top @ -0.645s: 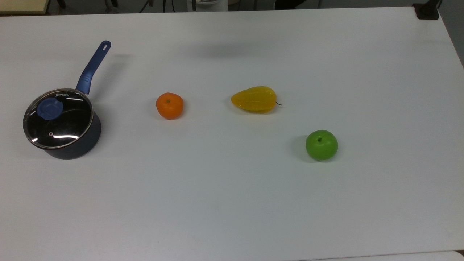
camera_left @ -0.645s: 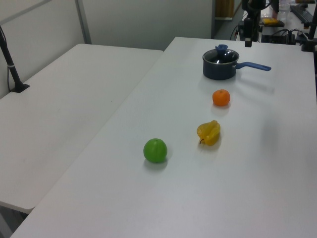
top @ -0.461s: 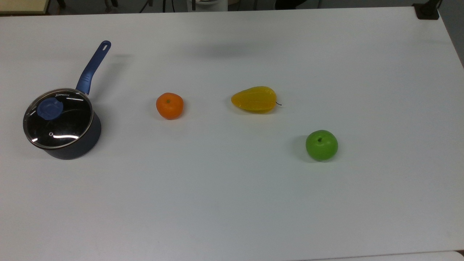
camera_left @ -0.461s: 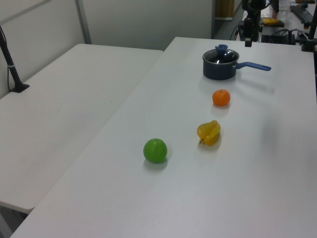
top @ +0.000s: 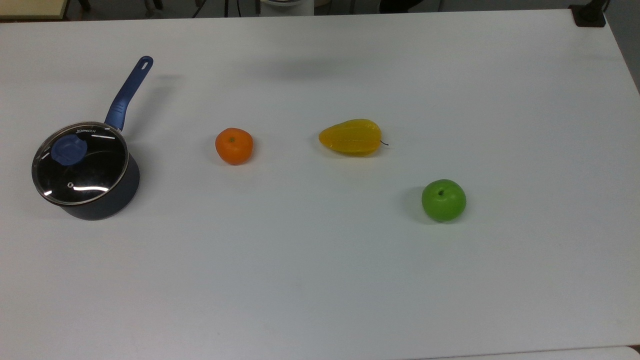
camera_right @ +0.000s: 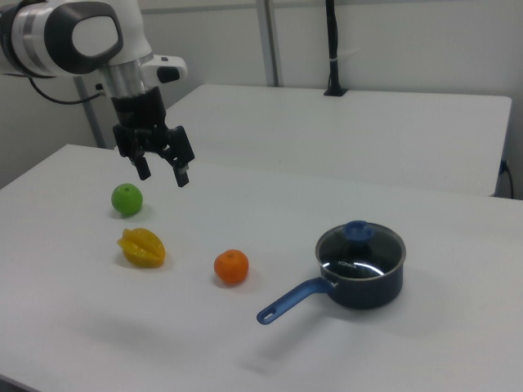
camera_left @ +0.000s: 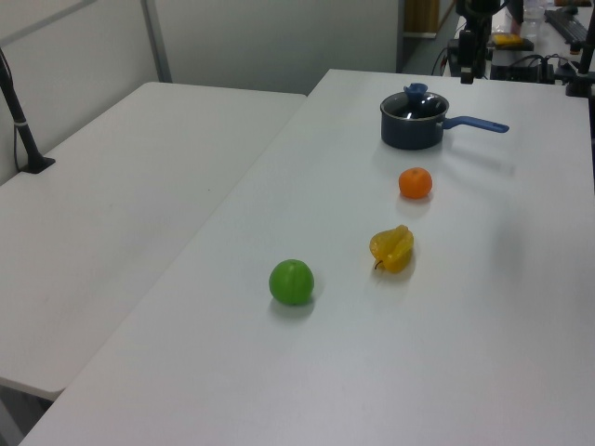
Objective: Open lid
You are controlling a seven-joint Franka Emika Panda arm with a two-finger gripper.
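While my pincer (camera_right: 163, 173) hangs high over the table (top: 320, 280) in the upper left of the right view, its two fingers spread wide and holding nothing, the work ahead is all travel. Nearest the right view's camera, at lower right of that frame, sits the dark blue saucepan (camera_right: 368, 282) with its long handle (camera_right: 292, 300) pointing toward the lower left; the lid (camera_right: 360, 246) rests flat on its rim, closed, blue knob (camera_right: 359, 230) standing up at the centre. In the top view the lid (top: 80, 163) sits at the left edge of the frame, mid-height. Farther back in the right view come the orange (camera_right: 231, 267), then the yellow star fruit (camera_right: 141, 248), then the green apple (camera_right: 127, 199), which lies just below my fingers in the frame. To do this well, I judge I should cross above the fruit without dipping, centre over the knob, come straight down with the fingers straddling it, close firmly, and lift vertically so the glass does not drag the pan or catch its rim. Compared with the earlier top and left views, nothing on the table has shifted: pan, lid and all three fruits lie where they were.
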